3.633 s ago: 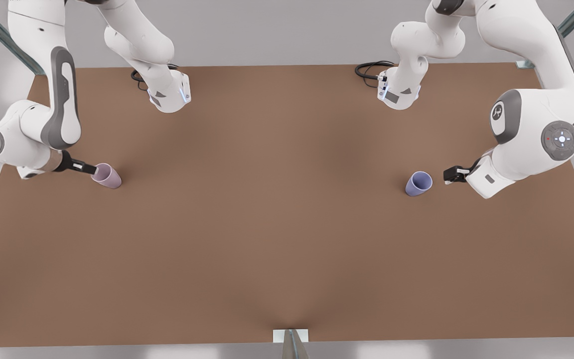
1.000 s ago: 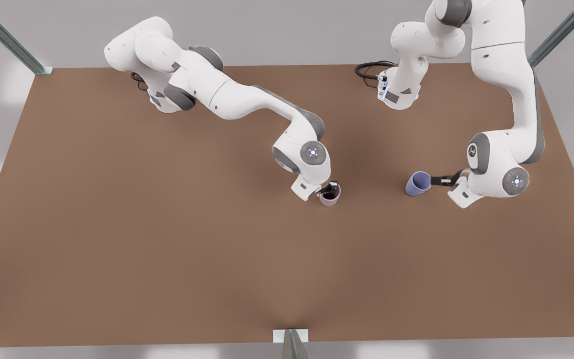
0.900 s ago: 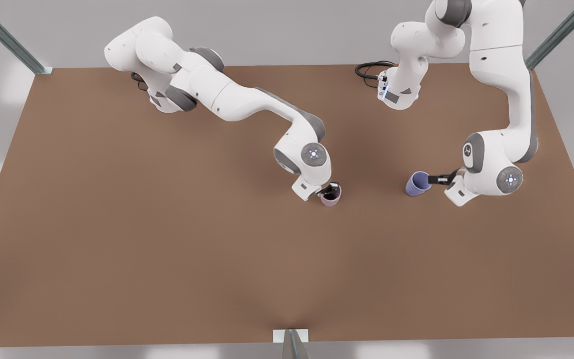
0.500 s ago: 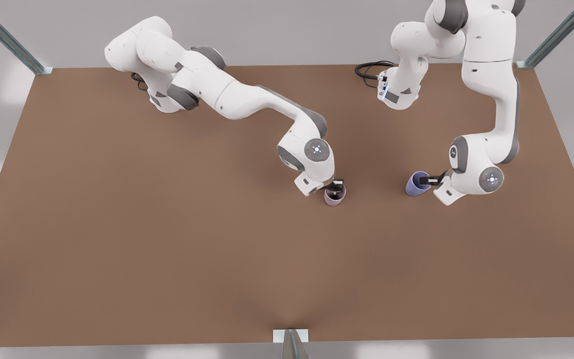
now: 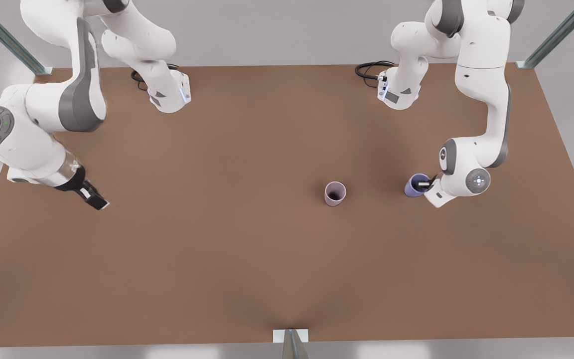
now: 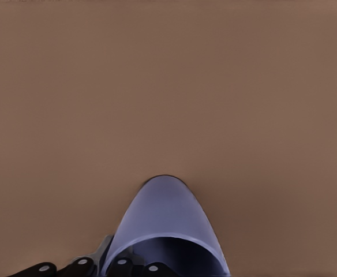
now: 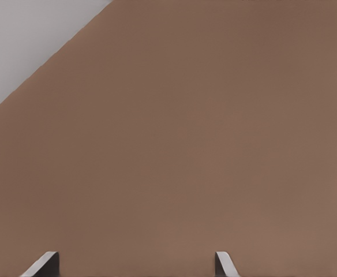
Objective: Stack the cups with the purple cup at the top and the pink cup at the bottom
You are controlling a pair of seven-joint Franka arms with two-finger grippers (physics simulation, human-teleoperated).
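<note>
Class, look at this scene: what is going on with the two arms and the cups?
The left gripper is closed on the rim of the purple cup, which sits on the table at the front view's right. The pink cup stands upright and free near the middle. The right gripper waits open over bare table at the front view's left. Nothing is stacked yet.

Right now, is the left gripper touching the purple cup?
Touching. The left wrist view shows the left gripper with its fingers straddling the rim of the purple cup, one inside it; the front view shows it at the rim too.
</note>
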